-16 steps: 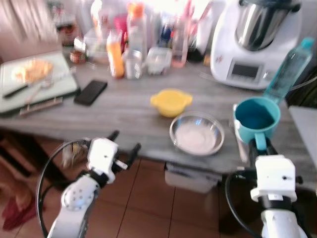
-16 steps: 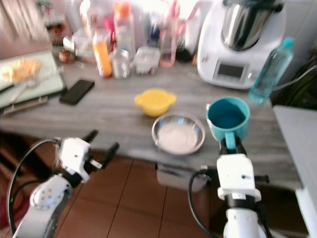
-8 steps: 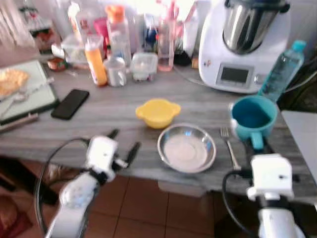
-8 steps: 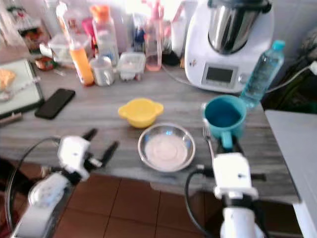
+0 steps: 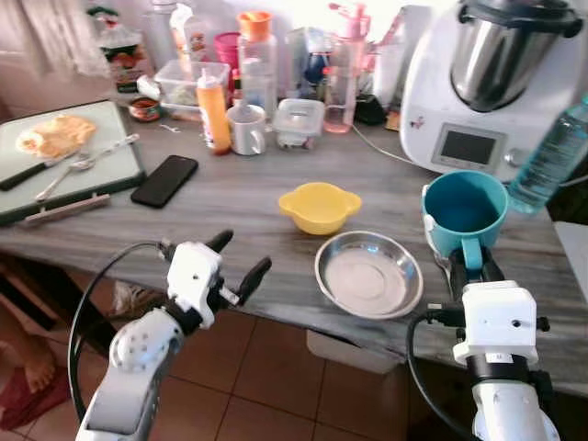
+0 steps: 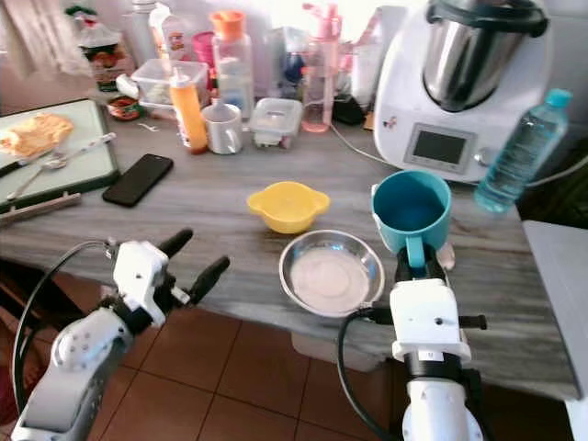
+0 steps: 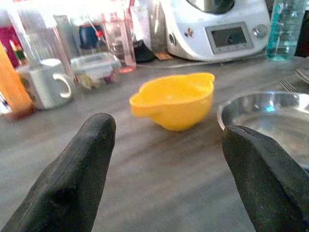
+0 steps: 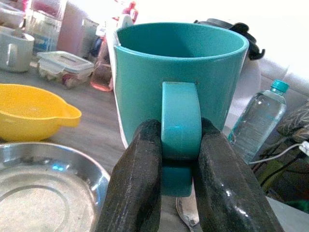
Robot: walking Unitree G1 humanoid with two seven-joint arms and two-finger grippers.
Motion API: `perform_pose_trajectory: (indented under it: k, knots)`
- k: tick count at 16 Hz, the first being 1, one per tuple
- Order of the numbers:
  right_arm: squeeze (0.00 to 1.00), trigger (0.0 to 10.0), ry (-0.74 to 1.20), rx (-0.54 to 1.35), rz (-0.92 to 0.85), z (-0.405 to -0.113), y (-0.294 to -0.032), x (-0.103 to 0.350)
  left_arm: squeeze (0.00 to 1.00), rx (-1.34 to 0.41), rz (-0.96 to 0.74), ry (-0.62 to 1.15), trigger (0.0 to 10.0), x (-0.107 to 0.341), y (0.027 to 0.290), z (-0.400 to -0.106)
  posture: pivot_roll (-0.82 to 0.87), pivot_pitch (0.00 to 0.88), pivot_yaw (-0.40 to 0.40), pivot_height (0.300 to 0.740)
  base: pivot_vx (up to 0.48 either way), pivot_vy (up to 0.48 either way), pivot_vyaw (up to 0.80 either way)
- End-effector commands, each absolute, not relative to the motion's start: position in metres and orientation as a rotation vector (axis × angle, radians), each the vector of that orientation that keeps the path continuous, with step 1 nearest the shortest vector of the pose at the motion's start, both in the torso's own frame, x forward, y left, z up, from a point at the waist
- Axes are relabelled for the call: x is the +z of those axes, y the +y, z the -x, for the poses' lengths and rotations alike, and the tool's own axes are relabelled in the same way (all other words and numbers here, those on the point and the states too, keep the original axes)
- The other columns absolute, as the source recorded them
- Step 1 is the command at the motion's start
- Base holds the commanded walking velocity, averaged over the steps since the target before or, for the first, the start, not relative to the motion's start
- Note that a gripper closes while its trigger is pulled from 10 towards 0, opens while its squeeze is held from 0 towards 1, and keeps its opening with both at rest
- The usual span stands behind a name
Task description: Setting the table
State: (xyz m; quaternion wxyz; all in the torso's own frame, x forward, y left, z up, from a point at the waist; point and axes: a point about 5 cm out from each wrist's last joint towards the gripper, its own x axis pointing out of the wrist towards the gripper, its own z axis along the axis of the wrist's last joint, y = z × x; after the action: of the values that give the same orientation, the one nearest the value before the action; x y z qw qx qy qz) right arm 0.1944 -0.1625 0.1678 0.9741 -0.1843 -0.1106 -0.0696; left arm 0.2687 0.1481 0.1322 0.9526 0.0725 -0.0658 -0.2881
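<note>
While the right gripper (image 8: 179, 159) clamps the handle of the teal mug (image 5: 464, 209) between its two black fingers (image 8: 136, 179), the mug is held upright above the right end of the grey wood-grain counter (image 5: 230, 197), mouth up, handle turned toward the robot. Just left of the mug lies the shallow steel bowl (image 5: 368, 274), near the counter's front edge; behind it, apart from it, sits the small yellow bowl (image 5: 320, 205) with two ear handles. A fork (image 7: 291, 85) lies beside the steel bowl on the mug's side, partly hidden. The left gripper (image 5: 237, 262) hovers at the counter's front edge, left of the steel bowl, its fingers (image 7: 77, 169) spread wide with nothing between them, pointed toward the yellow bowl. Farther back: a white kitchen machine (image 5: 491, 87) with a steel jug and small screen, a clear blue-capped water bottle (image 5: 554, 152) to its right, a pink bottle (image 5: 342, 64), a lidded plastic box (image 5: 299, 119), a white cup (image 5: 246, 129), an orange squeeze bottle (image 5: 214, 112). At the left end, a black phone (image 5: 165, 179) lies flat beside a green tray (image 5: 110, 175) carrying flatbread (image 5: 53, 136) and a spoon (image 5: 87, 158). Terracotta floor tiles (image 5: 266, 386) show below the counter edge
</note>
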Motion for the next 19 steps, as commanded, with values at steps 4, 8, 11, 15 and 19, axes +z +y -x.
perform_pose_trajectory:
  k: [4,8,11,15,19]
  knots:
    - [0.00,10.0,-0.220,-0.156,0.384,-0.1931,-0.1646,0.1671,0.00,-0.587,-0.138,-0.143,10.0,0.1395,0.1422,-0.2676,0.06,0.072,-0.010,0.740,0.000,0.000,-0.50]
    - [0.00,10.0,-0.216,-0.147,0.385,-0.1933,-0.1638,0.1658,0.00,-0.586,-0.136,-0.136,10.0,0.1392,0.1425,-0.2668,0.06,0.071,-0.014,0.740,0.000,0.000,0.00]
    - [0.00,10.0,-0.218,-0.142,0.389,-0.1946,-0.1640,0.1660,0.00,-0.579,-0.143,-0.128,10.0,0.1383,0.1425,-0.2661,0.07,0.069,-0.014,0.740,0.000,-0.080,0.00]
    - [0.00,10.0,-0.220,-0.142,0.387,-0.1947,-0.1635,0.1659,0.00,-0.580,-0.149,-0.123,10.0,0.1372,0.1432,-0.2659,0.07,0.068,-0.014,0.740,0.000,-0.288,0.00]
    - [0.00,10.0,-0.225,-0.143,0.385,-0.1952,-0.1629,0.1672,0.00,-0.580,-0.157,-0.117,10.0,0.1370,0.1449,-0.2662,0.07,0.074,-0.011,0.740,0.000,-0.325,0.00]
